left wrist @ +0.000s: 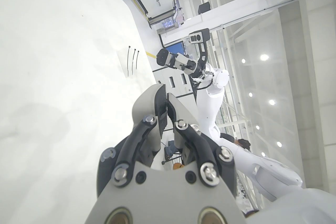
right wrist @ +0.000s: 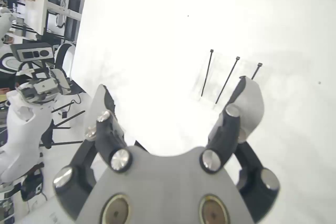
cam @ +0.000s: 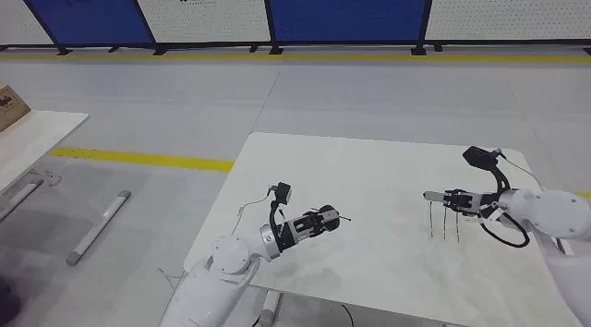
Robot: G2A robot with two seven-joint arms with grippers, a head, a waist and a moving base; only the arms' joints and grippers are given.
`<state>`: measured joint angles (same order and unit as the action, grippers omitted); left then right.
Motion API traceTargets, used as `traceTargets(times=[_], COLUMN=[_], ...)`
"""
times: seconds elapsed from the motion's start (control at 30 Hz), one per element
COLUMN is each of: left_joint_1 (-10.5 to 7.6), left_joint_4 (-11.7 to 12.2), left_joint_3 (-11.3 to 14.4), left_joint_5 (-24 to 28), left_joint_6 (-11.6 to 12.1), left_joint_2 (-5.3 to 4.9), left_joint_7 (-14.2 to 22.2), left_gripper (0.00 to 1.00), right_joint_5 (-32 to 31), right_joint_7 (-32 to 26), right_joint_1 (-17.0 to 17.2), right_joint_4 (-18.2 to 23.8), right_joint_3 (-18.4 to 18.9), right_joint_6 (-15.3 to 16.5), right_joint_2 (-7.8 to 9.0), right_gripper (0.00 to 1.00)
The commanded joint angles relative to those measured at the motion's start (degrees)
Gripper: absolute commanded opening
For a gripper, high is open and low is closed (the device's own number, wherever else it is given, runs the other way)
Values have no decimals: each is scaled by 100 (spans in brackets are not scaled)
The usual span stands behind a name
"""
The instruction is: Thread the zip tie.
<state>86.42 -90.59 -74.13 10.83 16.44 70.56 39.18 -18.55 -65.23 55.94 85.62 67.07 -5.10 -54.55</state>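
Observation:
Three black zip ties (cam: 445,223) lie side by side on the white table (cam: 369,170), near its right side. My right gripper (cam: 432,197) hovers open just above them. Its wrist view has the ties (right wrist: 227,80) close to one fingertip (right wrist: 246,86), with nothing between the fingers. My left gripper (cam: 331,215) is near the table's front left, raised off the surface. Its fingers (left wrist: 157,99) are pressed together. A short black strip with a small head sticks out of its tip (cam: 345,219), which looks like a zip tie. The three ties (left wrist: 132,62) lie far off in the left wrist view.
The table's middle between the two arms is bare. A second white table (cam: 37,138) with a cardboard box (cam: 11,105) stands to the far left, across a floor gap. Blue and white panels line the back.

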Motion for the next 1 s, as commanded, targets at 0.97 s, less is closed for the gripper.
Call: traceTargets(times=[0.97], left_joint_1=[0], left_joint_4=[0], left_joint_3=[0], left_joint_5=[0], left_joint_6=[0], left_joint_2=[0], left_joint_7=[0], left_gripper=[0], right_joint_5=[-477], right_joint_7=[-233], right_joint_1=[-302], right_joint_4=[-145], right_joint_3=[-337], right_joint_6=[-1438], right_joint_2=[-114], right_gripper=[100])
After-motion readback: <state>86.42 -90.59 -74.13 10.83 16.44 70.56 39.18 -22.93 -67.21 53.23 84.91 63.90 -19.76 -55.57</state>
